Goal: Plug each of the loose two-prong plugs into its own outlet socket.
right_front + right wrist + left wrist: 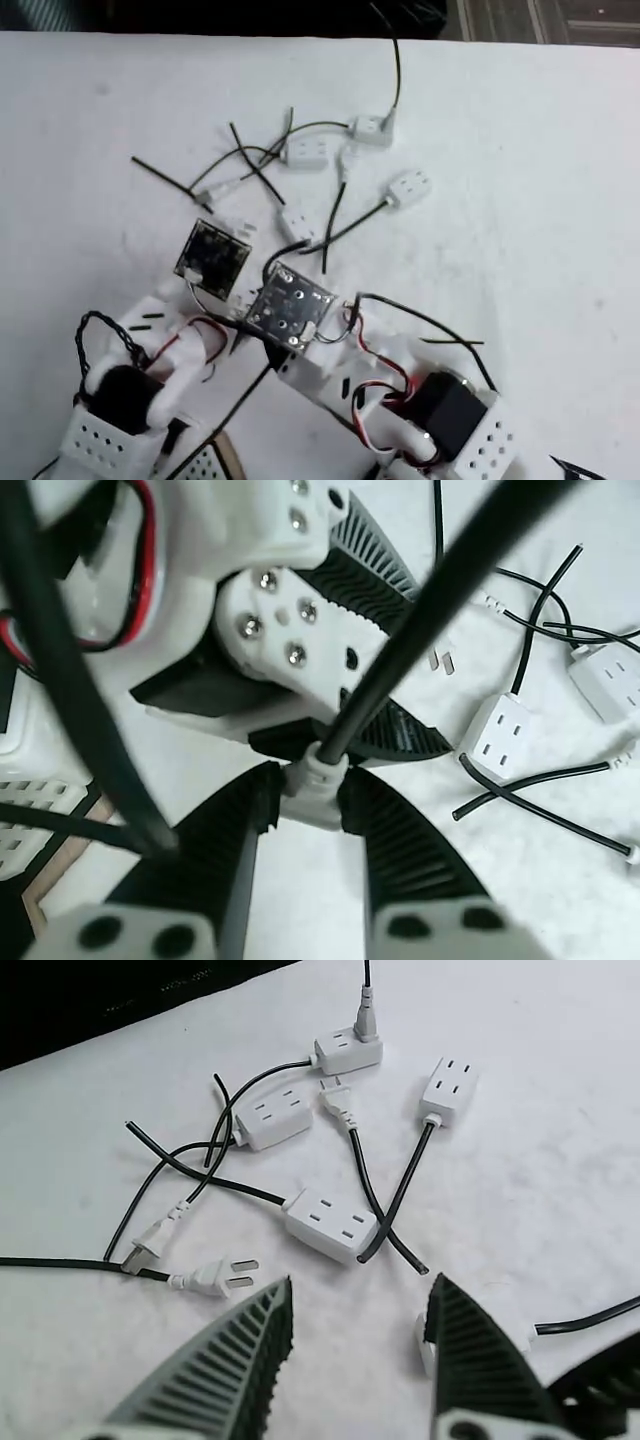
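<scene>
White table [540,120], one outlet socket [348,1052] occupied; left gripper [362,1282] agape, right gripper [310,778] tight around a plug [316,794].

White sockets [330,1222], plugs [215,1278]; black cords [405,1185]; dark ribbed left pincer [362,1285].

Wore white printed shells along the left arm [120,420] and the right arm [470,430], wrapped around black servo blocks [445,405]. Showed rows of small round holes in the white bases [95,440]. Carried red, white and black wires [375,390] looped beside the links, and square circuit boards [212,258] at the wrists. Ended in dark grey, ribbed, triangular fingers [235,1370], mounted on white plastic with silver screws [248,627].
</scene>
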